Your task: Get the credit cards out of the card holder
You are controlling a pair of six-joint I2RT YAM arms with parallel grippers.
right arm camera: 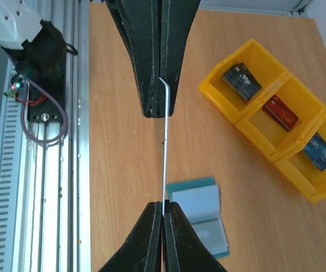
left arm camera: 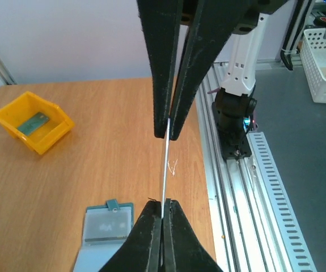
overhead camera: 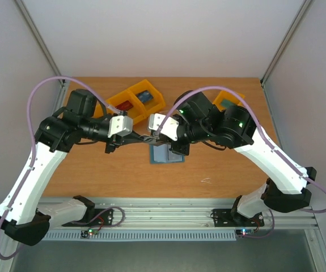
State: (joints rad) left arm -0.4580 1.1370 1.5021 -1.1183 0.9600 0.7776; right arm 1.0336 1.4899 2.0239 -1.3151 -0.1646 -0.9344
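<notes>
1. Nearest the arm bases, the flat blue-teal bifold card holder lies open on the brown wooden table, its lighter blue pockets facing up.
2. High above and beside the card holder, the left gripper and the right gripper meet tip to tip. Each has its jaws pressed narrow onto an opposite end of one thin plastic credit card. The credit card shows only edge-on as a pale line, so its colour cannot be told.
3. The credit card looks light, stiff and smooth, though thin enough to flex; its upper end curls slightly at the left fingers. It probably slips easily, so a firm pinch across the flat faces near a short edge seems the best hold.
4. With both grippers clamped, one likely has to release before the credit card can travel.
5. Farther back stand three joined yellow plastic bins holding a dark card, a red card and a blue card, one each.
6. A separate yellow bin holds a teal-green card.
</notes>
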